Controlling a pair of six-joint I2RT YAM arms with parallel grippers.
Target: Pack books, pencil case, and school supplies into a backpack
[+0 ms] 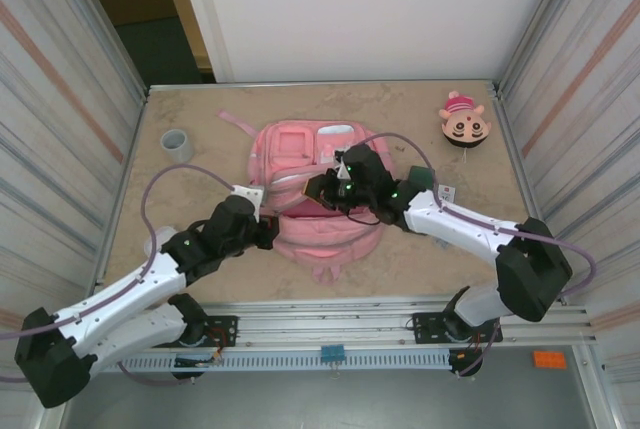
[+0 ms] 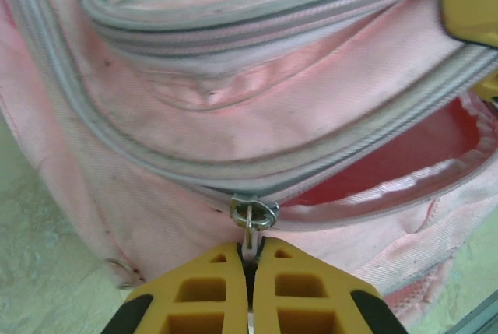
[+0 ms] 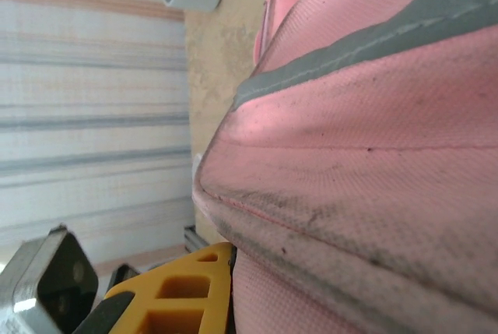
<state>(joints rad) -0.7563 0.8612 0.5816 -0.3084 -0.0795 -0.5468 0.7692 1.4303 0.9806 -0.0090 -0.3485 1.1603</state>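
Backpack [image 1: 290,144] lies flat at table centre, main pocket part-open. Left gripper [image 2: 250,260], at its 8 o'clock, has fingers clamped on the zipper pull [image 2: 250,221], evidently to run the zip. Right gripper [image 1: 322,187] sits on the upper flap, likely steadying it; its fingers are clamped on the fabric.

We find the backpack [image 1: 300,154] at the centre of the table [image 1: 200,259]; the cup [image 1: 178,144] lies to its left rear, the toy [image 1: 464,121] in the far right corner, the pencil case [image 1: 421,177] just beside its right edge.
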